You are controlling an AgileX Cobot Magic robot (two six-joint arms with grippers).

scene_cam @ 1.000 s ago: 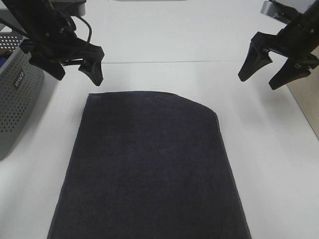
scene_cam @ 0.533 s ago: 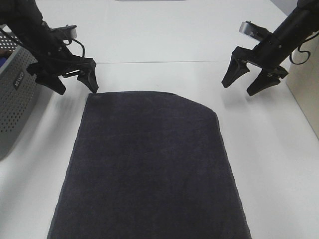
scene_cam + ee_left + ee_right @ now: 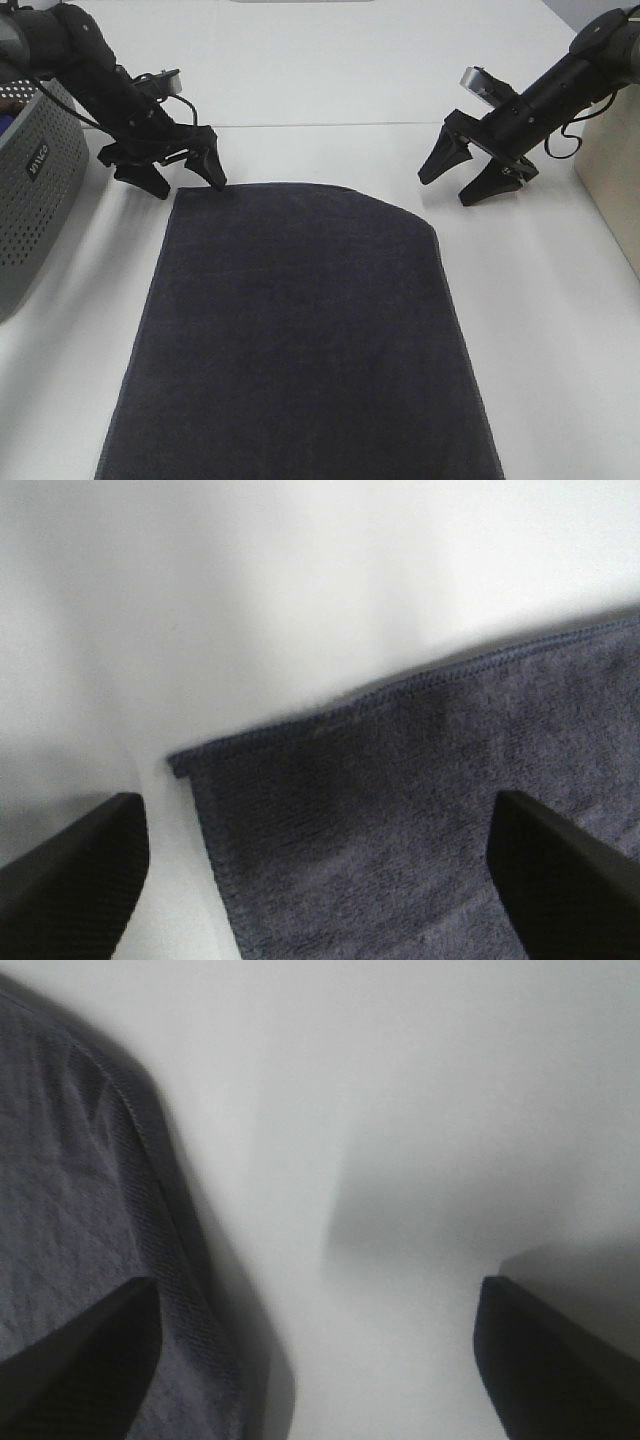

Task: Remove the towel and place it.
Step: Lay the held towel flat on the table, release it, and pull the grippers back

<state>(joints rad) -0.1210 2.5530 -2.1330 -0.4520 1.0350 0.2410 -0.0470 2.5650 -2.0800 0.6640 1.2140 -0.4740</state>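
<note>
A white bench (image 3: pixel 330 90) carries the towel (image 3: pixel 300 340), which lies flat and spread down the middle, exactly where it lay a second ago. Its near end runs out of the overhead view. Its far edge is straight with a visible hem, and the far-right corner is cut off at a slant.

The basket (image 3: pixel 30 220) stands at the bench's left edge, apart from the towel with a strip of bare bench between them. Wider bare bench lies beyond the towel's far edge and along its right side.

Both arms have dropped low and closed in on that far edge since the earlier frame. The left pincer (image 3: pixel 188 186), released and spread wide, has come from beside the basket to the towel's far-left corner. The left wrist view shows the corner (image 3: pixel 180 765) lying between the two fingers (image 3: pixel 70 880), one over bare bench and the other over cloth. Whether either touches down cannot be told.

The right pincer (image 3: pixel 447 190), also released, has moved inward and hangs over bare bench near the slanted corner, apart from the cloth. In its wrist view the towel's hem (image 3: pixel 150 1210) runs just beside one finger.
</note>
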